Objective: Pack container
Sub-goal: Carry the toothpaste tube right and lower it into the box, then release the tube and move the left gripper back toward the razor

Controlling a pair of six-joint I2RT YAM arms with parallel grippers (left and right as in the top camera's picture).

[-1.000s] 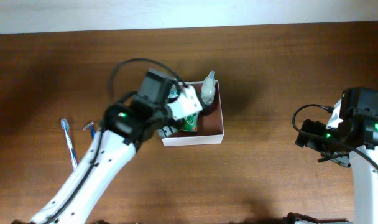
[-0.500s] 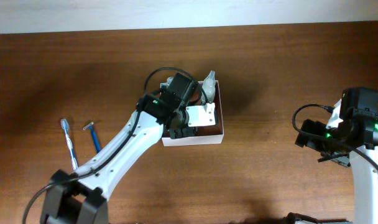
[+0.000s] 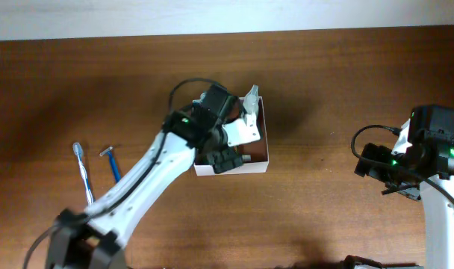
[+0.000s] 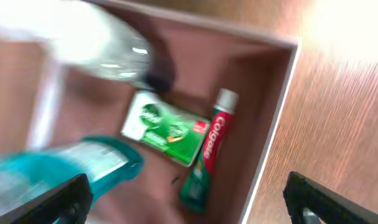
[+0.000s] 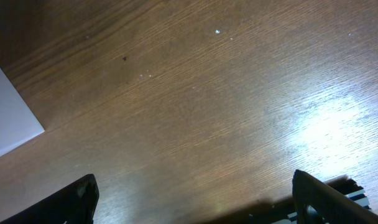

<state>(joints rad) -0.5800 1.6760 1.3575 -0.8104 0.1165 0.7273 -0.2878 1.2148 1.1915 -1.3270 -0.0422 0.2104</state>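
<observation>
The container [image 3: 266, 142] is a shallow square box with white walls, standing mid-table. My left gripper [image 3: 225, 158] hovers over its near half, open, with nothing between its fingers. In the left wrist view the container's reddish-brown floor [image 4: 251, 93] holds a green box [image 4: 167, 127], a red and green toothpaste tube [image 4: 207, 149], a teal bottle [image 4: 64, 168] and a clear bottle [image 4: 108, 43]. The left gripper [image 4: 189, 208] frames them with both fingers wide apart. Far to the right, my right gripper [image 3: 397, 187] stands open over bare wood [image 5: 198, 202].
A toothbrush [image 3: 83, 172] and a blue razor [image 3: 111, 161] lie on the table left of the left arm. The clear bottle [image 3: 251, 104] leans on the container's far wall. A white corner [image 5: 9, 118] shows at the left of the right wrist view.
The left arm came down over the container and its jaws went from shut to wide open. The right arm has not moved.
</observation>
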